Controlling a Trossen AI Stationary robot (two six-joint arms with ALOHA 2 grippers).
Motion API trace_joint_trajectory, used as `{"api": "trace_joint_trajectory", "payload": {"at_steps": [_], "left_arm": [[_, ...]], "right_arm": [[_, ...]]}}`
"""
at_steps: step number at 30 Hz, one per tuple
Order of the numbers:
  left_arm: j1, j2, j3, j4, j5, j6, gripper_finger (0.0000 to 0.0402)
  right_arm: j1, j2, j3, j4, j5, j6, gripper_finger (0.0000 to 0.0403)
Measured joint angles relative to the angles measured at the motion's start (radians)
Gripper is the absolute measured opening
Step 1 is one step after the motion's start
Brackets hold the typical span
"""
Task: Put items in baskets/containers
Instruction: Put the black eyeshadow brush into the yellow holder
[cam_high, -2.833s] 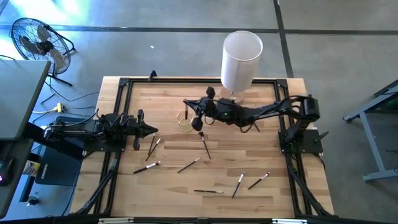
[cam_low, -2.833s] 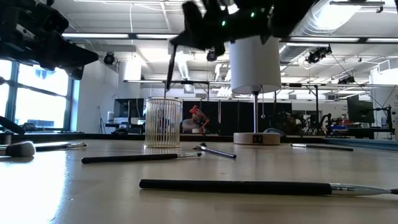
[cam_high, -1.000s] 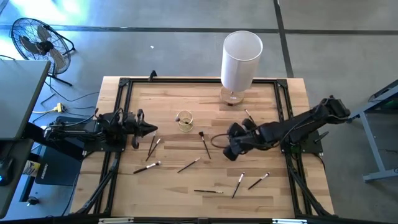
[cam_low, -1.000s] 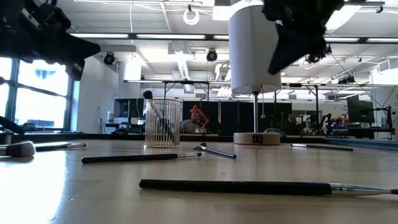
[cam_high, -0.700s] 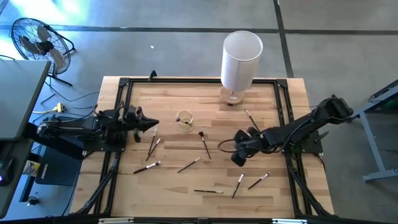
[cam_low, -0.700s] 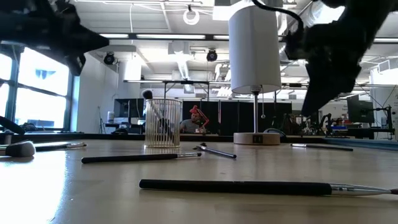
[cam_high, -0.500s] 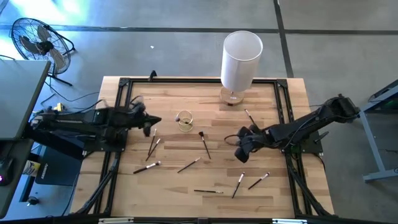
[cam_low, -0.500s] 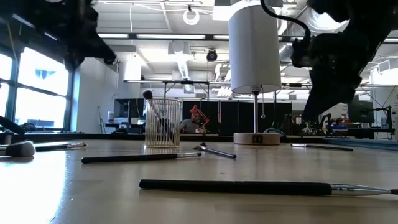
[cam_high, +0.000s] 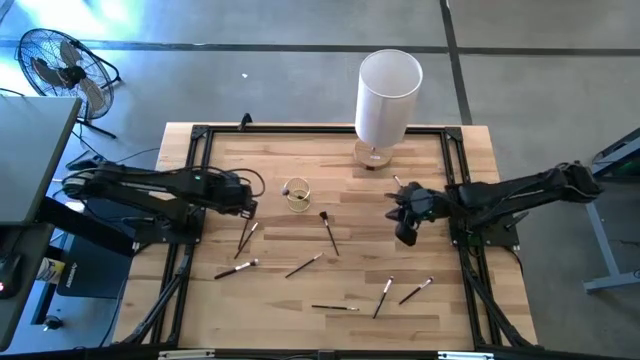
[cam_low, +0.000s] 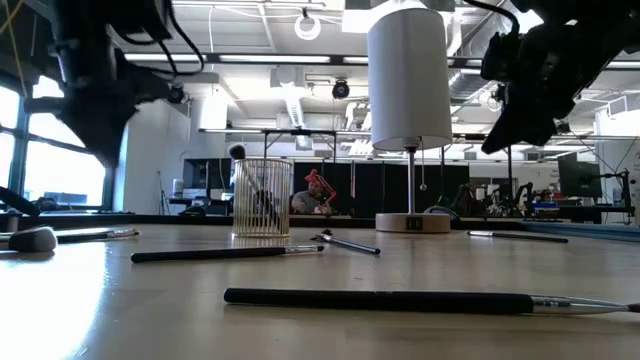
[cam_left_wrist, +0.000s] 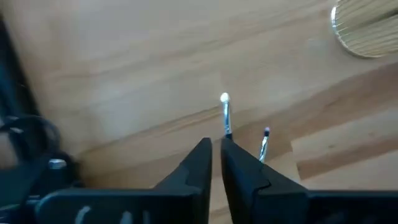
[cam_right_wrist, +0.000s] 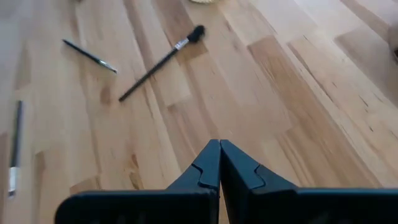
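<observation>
**Wood strewn with nine loose sticks, nothing held**

Dark and nearly together, the fingers of the left gripper (cam_high: 247, 207) stand parted by a thin slit and hold nothing. It hangs over the table's left part. Just ahead of its tips lies a pair of brushes (cam_left_wrist: 225, 115), side by side on the boards.

The right gripper (cam_high: 405, 235) has its fingers pressed tight against each other, also empty, above bare wood on the table's right part.

Nine makeup brushes (cam_high: 329, 232) lie flat on the wooden table (cam_high: 420, 145):
- the pair by the left gripper
- one close to the right arm
- six spread across the middle and near side

One small glass cup (cam_high: 296, 193) stands upright between the two grippers, nearer the left one. The low view shows dark handles inside it, but how many cannot be told.

One tall white cylinder (cam_high: 388, 97) stands at the far edge, and one fan (cam_high: 62, 62) sits on the floor beyond the left corner.
</observation>
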Motion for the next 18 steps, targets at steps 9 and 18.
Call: {"api": "trace_joint_trajectory", "payload": {"at_steps": [9,18], "left_arm": [[0.072,0.200,-0.003,0.133,0.090,-0.008,0.0127],[0.191,0.289,-0.003,0.211,0.118,0.126,0.0147]], "right_arm": [[-0.069,-0.035,0.000,-0.019,-0.102,-0.115,0.0000],[-0.071,-0.035,0.000,-0.025,-0.143,-0.120,0.0000]]}}
